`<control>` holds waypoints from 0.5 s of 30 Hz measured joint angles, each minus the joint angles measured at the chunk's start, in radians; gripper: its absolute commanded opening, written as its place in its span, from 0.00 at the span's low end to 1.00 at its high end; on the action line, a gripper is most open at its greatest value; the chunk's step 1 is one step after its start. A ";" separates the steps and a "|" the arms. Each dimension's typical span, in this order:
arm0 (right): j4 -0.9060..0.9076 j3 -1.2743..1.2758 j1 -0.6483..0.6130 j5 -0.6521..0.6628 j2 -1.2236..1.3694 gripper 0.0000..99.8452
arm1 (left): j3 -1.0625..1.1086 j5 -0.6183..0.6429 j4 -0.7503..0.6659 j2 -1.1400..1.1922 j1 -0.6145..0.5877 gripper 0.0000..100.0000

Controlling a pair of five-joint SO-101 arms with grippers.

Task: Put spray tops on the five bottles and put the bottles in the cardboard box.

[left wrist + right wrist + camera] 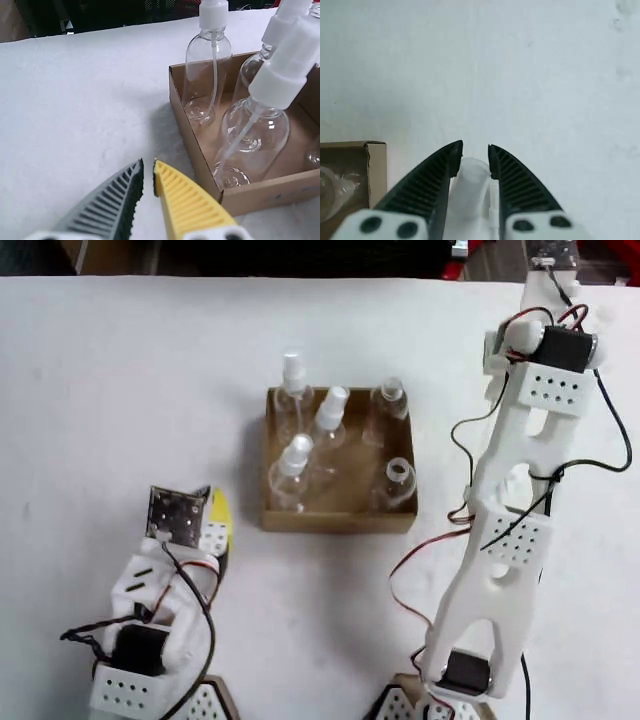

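Note:
The cardboard box (340,521) sits mid-table with the bottles upright inside. Three clear bottles (294,390) (330,416) (291,472) on its left side wear white spray tops. Two bottles (388,406) (397,481) on its right side have bare necks. My left gripper (148,172), one finger grey and one yellow, is shut on nothing, low over the table just left of the box (190,135). My right gripper (475,152) is shut on a white spray top (469,186), held over bare table beyond the box corner (355,150). In the high view that gripper (549,262) is at the far right.
The table is a plain white surface (120,380). The right arm (510,510) stretches along the box's right side with red and black cables hanging beside it. The left arm (150,630) is folded near the front left edge.

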 measured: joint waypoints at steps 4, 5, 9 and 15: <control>0.002 0.025 0.000 -0.038 -0.064 0.01 | 0.000 0.000 0.000 0.000 0.000 0.04; 0.002 0.043 -0.002 -0.041 -0.097 0.01 | 0.000 0.000 0.000 0.000 0.000 0.04; 0.002 0.166 -0.002 -0.044 -0.253 0.01 | 0.000 0.000 0.000 0.000 0.000 0.04; 0.002 0.471 -0.020 -0.044 -0.559 0.01 | 0.000 0.000 0.000 0.000 0.000 0.04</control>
